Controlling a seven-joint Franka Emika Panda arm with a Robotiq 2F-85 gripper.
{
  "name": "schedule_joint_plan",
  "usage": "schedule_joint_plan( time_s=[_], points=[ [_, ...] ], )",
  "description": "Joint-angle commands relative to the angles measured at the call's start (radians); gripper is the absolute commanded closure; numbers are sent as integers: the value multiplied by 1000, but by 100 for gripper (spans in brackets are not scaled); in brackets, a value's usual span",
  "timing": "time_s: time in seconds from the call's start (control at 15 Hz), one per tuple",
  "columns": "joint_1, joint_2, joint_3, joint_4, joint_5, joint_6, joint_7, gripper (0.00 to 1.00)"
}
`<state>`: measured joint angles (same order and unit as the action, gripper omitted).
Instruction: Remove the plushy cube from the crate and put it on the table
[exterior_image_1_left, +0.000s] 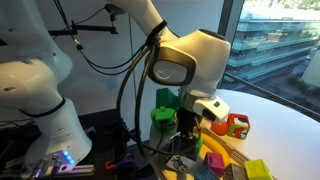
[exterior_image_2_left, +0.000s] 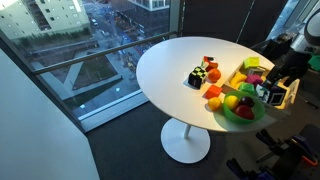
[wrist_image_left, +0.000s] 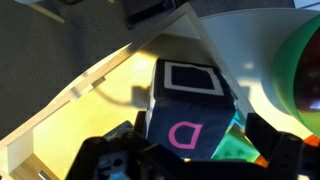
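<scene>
If I close off-centre from here, one finger may shove the plushy cube (wrist_image_left: 190, 105) sideways or squash it until it pops free. It looks soft, and it sits close against a green piece (wrist_image_left: 240, 147) at the lower right of the wrist view. Going lower, I could also snag a fingertip on the crate (wrist_image_left: 85, 90), whose pale wall runs along the upper left.

My claw (wrist_image_left: 190, 145) stands fully apart and holds nothing. Its dark fingers (wrist_image_left: 110, 155) flank the cube at the bottom of the frame, and I cannot tell whether they brush it. The cube lies inside the crate, pink letter facing me, pale square on top. Past the crate's edge comes the white table (wrist_image_left: 245, 55), then the green bowl (wrist_image_left: 305, 70) at far right.
</scene>
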<state>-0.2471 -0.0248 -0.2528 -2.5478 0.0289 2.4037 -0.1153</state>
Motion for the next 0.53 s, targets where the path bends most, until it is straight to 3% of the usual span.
schedule_joint_plan(
  time_s=[0.0, 0.47],
  points=[
    [4, 1, 3, -16, 36, 36, -43, 0],
    [6, 9, 6, -34, 26, 81, -45, 0]
  ],
)
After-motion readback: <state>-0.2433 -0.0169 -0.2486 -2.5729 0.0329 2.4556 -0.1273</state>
